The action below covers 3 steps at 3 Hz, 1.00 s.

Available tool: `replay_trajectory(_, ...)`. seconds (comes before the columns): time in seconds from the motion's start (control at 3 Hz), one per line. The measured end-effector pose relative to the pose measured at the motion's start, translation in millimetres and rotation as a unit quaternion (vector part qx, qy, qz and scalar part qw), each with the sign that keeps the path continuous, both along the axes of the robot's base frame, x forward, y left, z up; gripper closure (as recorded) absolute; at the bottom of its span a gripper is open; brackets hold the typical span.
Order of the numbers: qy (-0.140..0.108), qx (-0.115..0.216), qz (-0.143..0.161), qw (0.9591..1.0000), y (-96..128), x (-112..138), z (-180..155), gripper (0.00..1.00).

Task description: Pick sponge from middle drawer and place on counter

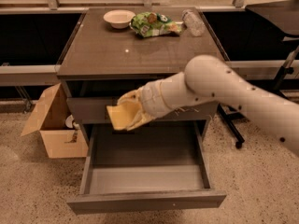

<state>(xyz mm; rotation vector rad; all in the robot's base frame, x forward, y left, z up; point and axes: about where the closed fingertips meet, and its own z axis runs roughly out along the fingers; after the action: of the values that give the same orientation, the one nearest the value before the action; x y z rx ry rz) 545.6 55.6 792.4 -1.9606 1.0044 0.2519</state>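
The middle drawer [145,201] is pulled wide open below the cabinet, and its grey floor [147,178] shows nothing on it. My gripper [133,112] hangs above the drawer's back, in front of the closed drawer front above it. It is shut on the sponge [119,118], a flat yellow piece sticking out to the left between the pale padded fingers [130,97]. The counter [135,50] is the glossy dark top slab above and behind the gripper.
At the back of the counter stand a white bowl [118,18], a green snack bag [152,24] and a clear plastic bottle [192,22]. An open cardboard box [53,125] sits on the floor left of the cabinet. A black stand [233,125] is at the right.
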Motion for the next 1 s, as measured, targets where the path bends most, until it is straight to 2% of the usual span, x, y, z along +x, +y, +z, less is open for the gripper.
replay_trajectory(0.33, -0.017, -0.001, -0.008, 0.9998, -22.6, 36.8, 67.4, 1.00)
replay_trajectory(0.67, -0.036, 0.014, -0.024, 0.9990, -42.5, 71.5, 118.7, 1.00)
replay_trajectory(1.0, -0.035, 0.014, -0.024, 0.9990, -42.5, 71.5, 118.6, 1.00)
